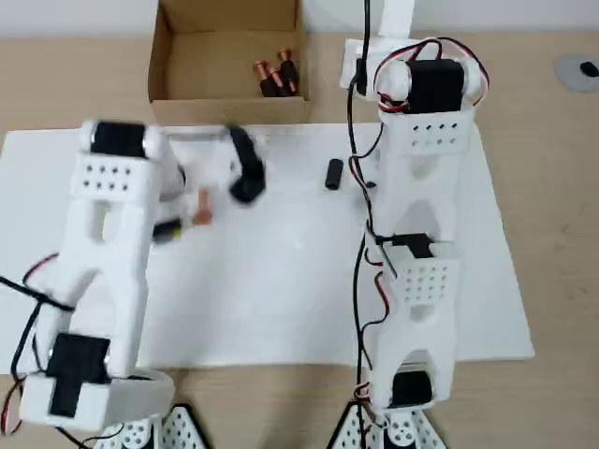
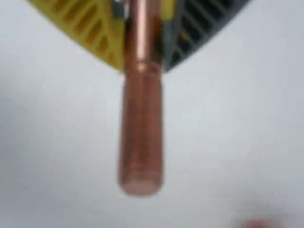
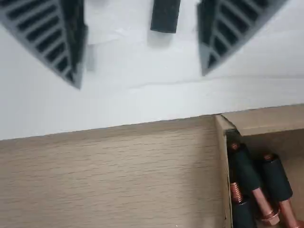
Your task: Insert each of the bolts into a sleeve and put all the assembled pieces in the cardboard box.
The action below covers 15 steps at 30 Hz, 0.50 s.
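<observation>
My left gripper [image 2: 142, 66] has its yellow and black fingers shut on a copper bolt [image 2: 141, 137], whose shank sticks out past the fingertips over the white mat. From above, that bolt [image 1: 201, 208] shows at the left gripper [image 1: 190, 220], on the mat's left half. A loose black sleeve [image 1: 334, 174] lies on the mat's far middle. My right gripper [image 3: 140, 76] hangs open above the mat's far edge, with the sleeve [image 3: 165, 15] lying beyond the gap between its fingers. The cardboard box [image 1: 159, 56] stands behind the mat and holds several assembled pieces [image 1: 276, 75], also close by [image 3: 256, 185].
The white mat [image 1: 281, 281] covers the wooden table [image 1: 543, 187]. The right arm [image 1: 421, 103] stretches far toward the box, wires trailing down its side. The box's corner wall [image 3: 223, 156] is close to the right gripper. A small copper-coloured blur [image 2: 256, 223] lies on the mat.
</observation>
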Motion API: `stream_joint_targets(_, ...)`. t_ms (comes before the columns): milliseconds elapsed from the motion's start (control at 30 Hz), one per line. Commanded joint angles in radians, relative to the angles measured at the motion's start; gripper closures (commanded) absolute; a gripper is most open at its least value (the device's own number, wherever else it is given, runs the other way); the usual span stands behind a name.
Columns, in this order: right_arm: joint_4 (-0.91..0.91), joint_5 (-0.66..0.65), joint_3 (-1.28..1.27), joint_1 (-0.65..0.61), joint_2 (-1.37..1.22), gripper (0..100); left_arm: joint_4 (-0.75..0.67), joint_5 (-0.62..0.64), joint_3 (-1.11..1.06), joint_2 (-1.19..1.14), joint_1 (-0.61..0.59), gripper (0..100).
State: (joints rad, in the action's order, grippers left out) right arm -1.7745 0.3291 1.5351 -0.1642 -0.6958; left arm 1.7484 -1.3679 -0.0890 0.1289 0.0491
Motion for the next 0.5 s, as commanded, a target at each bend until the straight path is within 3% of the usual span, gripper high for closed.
stream_joint_targets(0,-0.015,0.009,-0.010,0.013,0.062,80.3,0.005,-0.034,-0.051,0.067,-0.032,99)
stream_joint_targets(267,-0.015,0.012,-0.140,-0.018,0.068,80.3,0.000,-0.032,-0.074,0.062,-0.040,99)
stream_joint_targets(467,-0.014,0.011,-0.140,-0.024,0.068,80.3,-0.178,0.002,-0.221,0.002,-0.080,99)
